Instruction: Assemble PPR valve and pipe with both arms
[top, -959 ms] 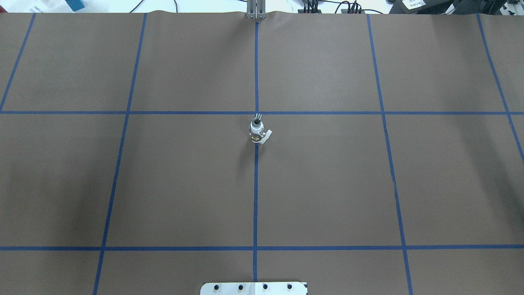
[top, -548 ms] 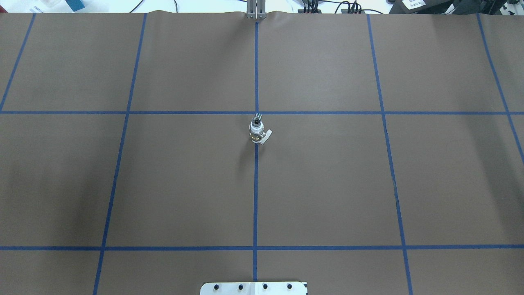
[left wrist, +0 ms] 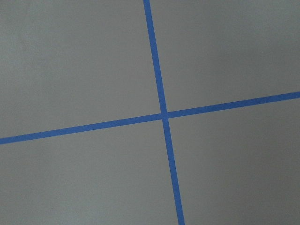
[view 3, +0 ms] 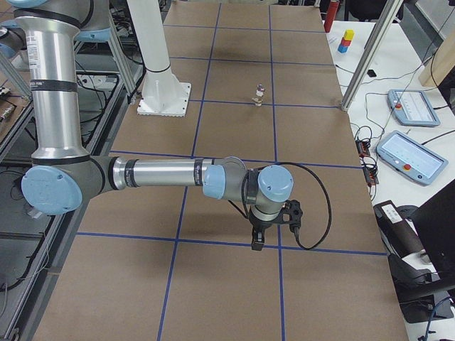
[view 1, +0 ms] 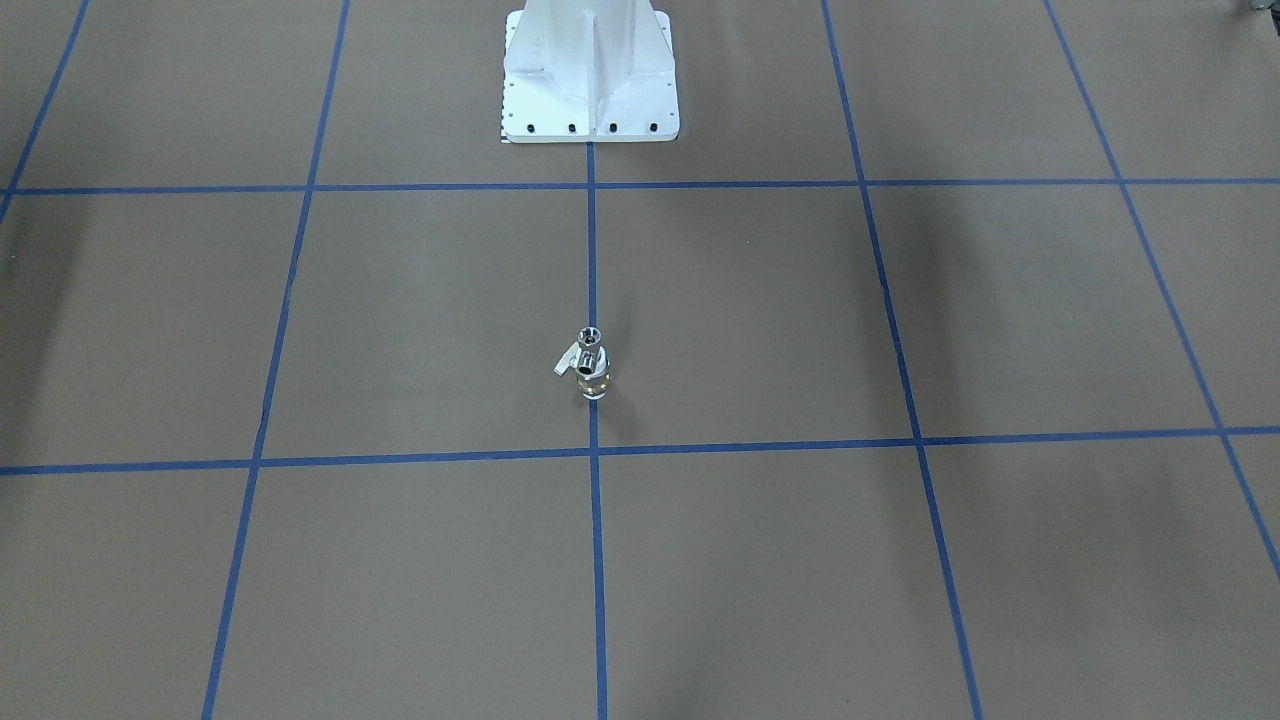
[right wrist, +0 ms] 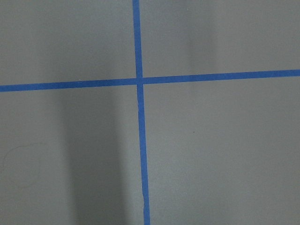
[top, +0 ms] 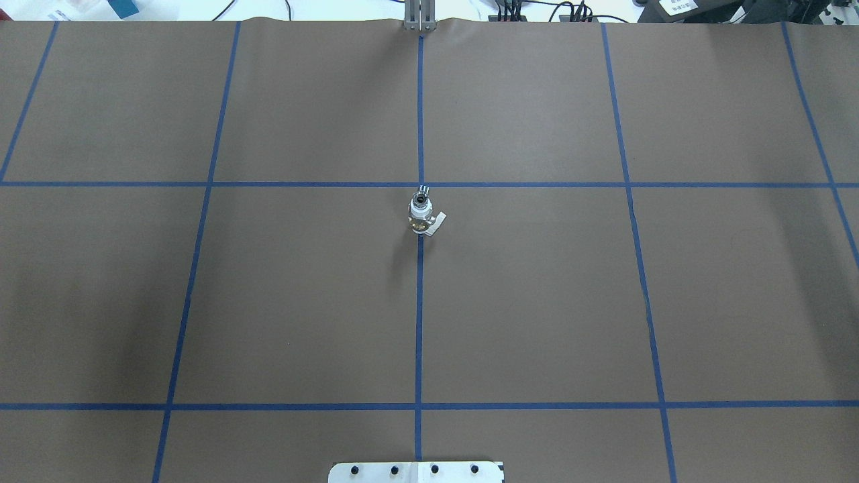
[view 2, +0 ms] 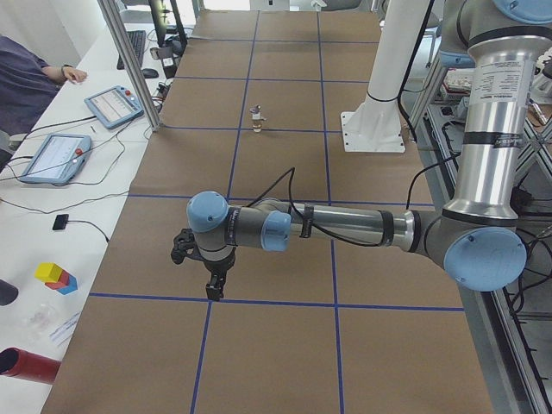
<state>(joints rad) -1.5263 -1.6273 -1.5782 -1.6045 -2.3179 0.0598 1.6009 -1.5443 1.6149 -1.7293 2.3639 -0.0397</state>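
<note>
The PPR valve [top: 421,221] stands upright on the centre blue tape line, brass middle low, white end above, white lever [top: 438,223] sticking out sideways. The silver pipe [top: 421,198] sits on top of it, open mouth up. The pair also shows in the front-facing view [view 1: 591,366] and far off in both side views [view 2: 256,118] [view 3: 260,94]. My left gripper [view 2: 212,289] hangs well above the table near a tape crossing, far from the valve. My right gripper [view 3: 256,243] hangs likewise. I cannot tell whether either is open or shut. Both wrist views show only paper and tape.
The white bolted pedestal [view 1: 590,80] stands at the robot's side of the brown paper table [top: 537,302]. Operator tablets [view 2: 53,157] [view 3: 410,155], coloured blocks [view 2: 55,277], a red cylinder [view 2: 26,364] and an aluminium post [view 2: 129,60] lie along the far side.
</note>
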